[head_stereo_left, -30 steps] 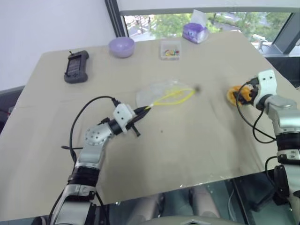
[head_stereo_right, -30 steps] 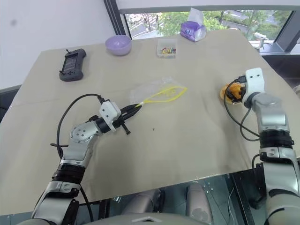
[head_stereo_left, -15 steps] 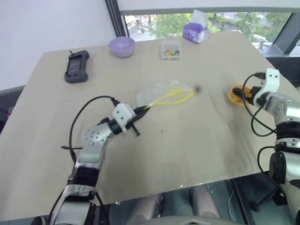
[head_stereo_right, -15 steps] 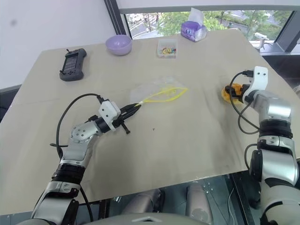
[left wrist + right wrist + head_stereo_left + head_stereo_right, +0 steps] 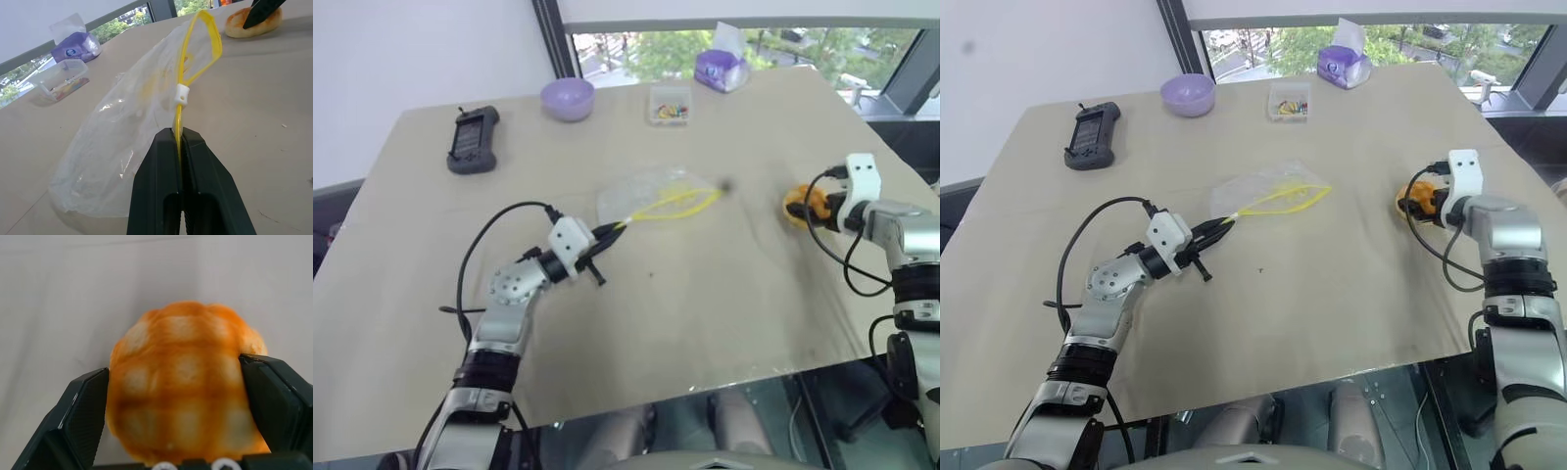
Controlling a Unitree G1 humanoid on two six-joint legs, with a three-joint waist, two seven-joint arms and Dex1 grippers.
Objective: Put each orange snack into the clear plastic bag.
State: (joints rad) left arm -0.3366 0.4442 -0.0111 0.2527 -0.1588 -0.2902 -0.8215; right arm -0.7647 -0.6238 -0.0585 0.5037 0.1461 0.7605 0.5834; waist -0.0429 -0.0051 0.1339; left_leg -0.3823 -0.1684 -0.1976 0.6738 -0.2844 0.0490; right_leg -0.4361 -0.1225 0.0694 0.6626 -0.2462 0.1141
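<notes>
The orange bun (image 5: 183, 387) sits on the tan table (image 5: 705, 323) toward the 3 o'clock edge, between the spread fingers (image 5: 80, 421) of the right gripper (image 5: 183, 431). The jaws stand wide on either side of it, pads just at its flanks — whether they press it yet cannot be told.

The left gripper (image 5: 181, 147) is clenched on the yellow zip strip (image 5: 198, 54) of the clear plastic bag (image 5: 651, 194), which lies near the table's middle with its mouth looped open toward 3 o'clock, facing the bun. Open tabletop lies between bag mouth and bun.

Along the 12 o'clock edge, well apart from both — a purple bowl (image 5: 568, 98), a small clear box of colourful bits (image 5: 669, 104) and a purple tissue pack (image 5: 721, 67). At about 10 o'clock lies a dark handheld device (image 5: 473, 139). A black cable (image 5: 484, 250) arcs over the left arm.
</notes>
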